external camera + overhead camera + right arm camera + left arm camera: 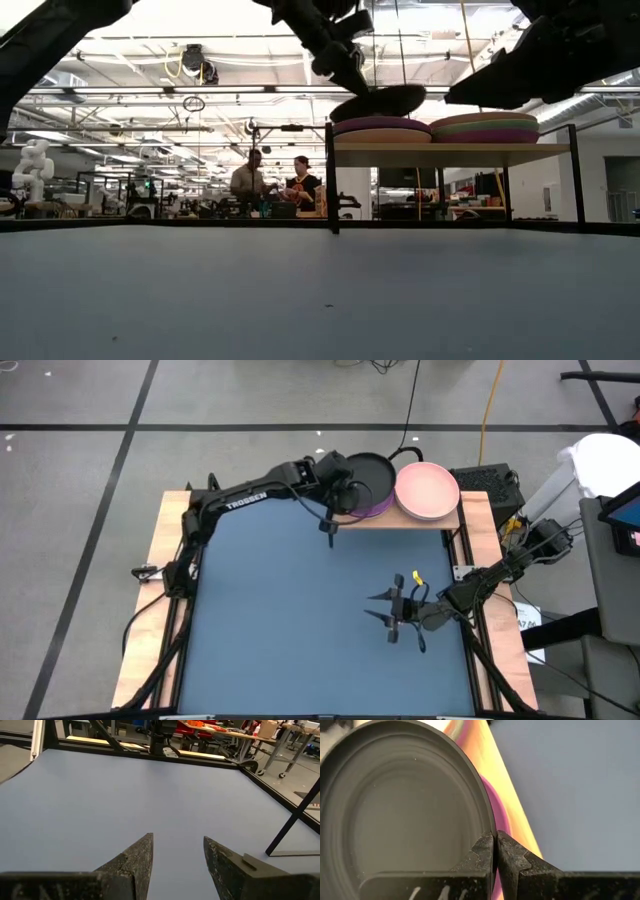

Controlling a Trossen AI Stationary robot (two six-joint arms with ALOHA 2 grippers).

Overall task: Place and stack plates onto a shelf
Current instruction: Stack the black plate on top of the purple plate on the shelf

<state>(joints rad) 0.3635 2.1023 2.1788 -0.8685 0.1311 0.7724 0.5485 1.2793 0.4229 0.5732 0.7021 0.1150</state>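
From my end the left arm is stretched way out to the far edge of the table, elbow folded, with the left gripper clenched on the rim of a dark grey plate. In the left wrist view the two fingers pinch that rim tight, hardly any gap between them. The plate is matte, round and shallow with faint concentric rings inside, and it sits tilted just above the left stack on the shelf, which is a pale wood board on thin dark legs. I can see a purple plate on top of that stack. The right stack has a pink plate on top.

The right arm waits low over the blue tabletop, right gripper partly open, holding nothing.
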